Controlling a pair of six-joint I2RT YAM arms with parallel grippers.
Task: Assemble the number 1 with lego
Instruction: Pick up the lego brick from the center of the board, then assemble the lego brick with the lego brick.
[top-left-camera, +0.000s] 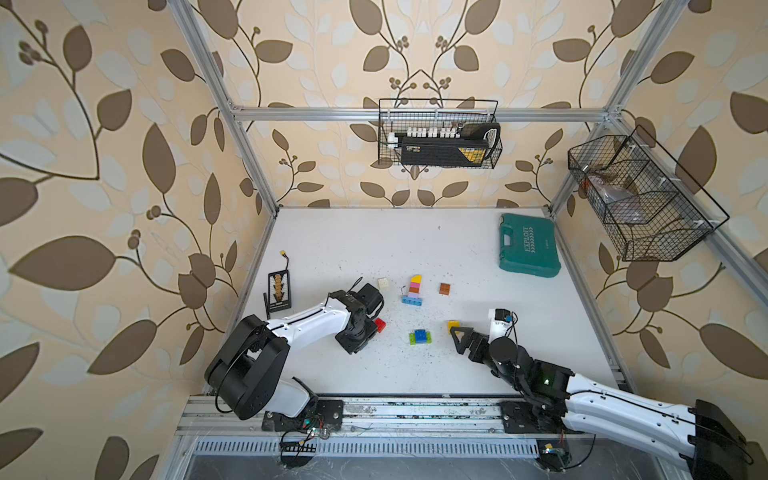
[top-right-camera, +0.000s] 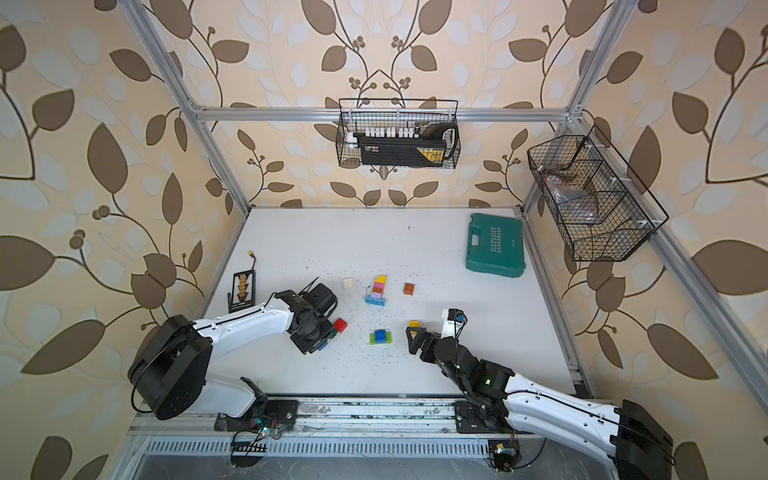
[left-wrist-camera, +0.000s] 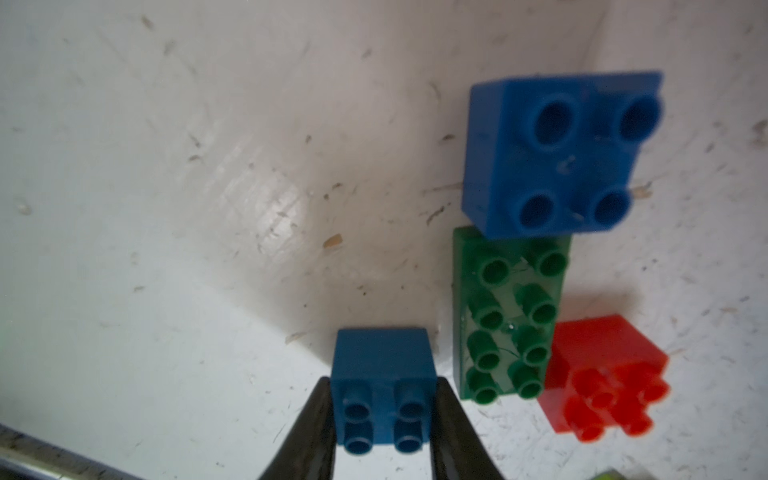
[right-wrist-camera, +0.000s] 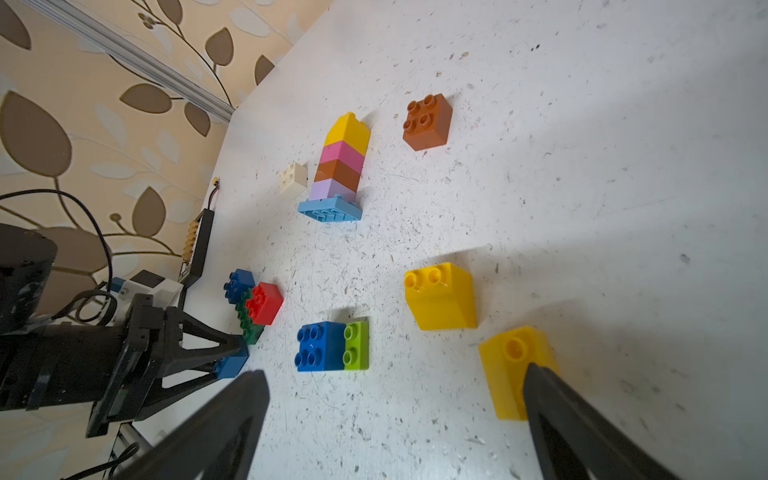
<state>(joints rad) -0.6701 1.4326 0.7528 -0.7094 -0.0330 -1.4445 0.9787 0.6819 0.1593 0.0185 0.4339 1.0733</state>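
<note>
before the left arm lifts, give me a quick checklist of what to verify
1. left gripper closed on small blue brick: ok, fingers against both sides.
2. brick off the table: cannot tell.
3. green brick clear of the nearer finger: cannot tell, very close.
4. right gripper open, holding nothing: ok.
5. partly built stack clear of both arms: ok.

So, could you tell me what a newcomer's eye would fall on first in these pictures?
The colourful brick column lying mid-table stands out, yellow tip to light-blue base. The left gripper pinches a small blue brick beside a blue, green and red cluster. The teal case sits in the far right corner.
</note>
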